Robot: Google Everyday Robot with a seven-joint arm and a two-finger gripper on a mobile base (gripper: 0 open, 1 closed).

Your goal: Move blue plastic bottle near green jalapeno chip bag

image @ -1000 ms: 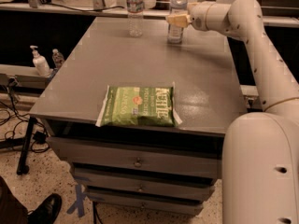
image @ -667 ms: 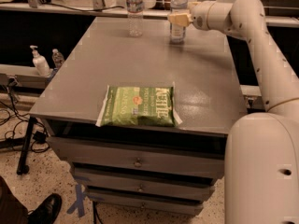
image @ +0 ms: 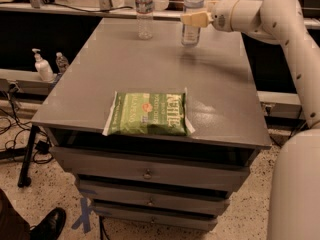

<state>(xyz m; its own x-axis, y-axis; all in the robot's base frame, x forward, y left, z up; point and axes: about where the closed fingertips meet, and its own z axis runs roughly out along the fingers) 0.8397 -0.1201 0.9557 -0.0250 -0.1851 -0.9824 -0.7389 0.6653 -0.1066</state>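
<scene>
I see the table (image: 225,89) first, then my arm (image: 285,14) reaching in from the right. The bag (image: 147,114) lies flat at the near edge, and the bottle (image: 190,34) stands upright at the far edge, well apart from it. The gripper (image: 192,19) is at the bottle's middle; it's clamped. I'd want a firm mid-body hold, a small lift, and an upright carry to just beside the bag

One raised camera looks down across the table (image: 150,69) toward the hand (image: 191,19) at back.
</scene>
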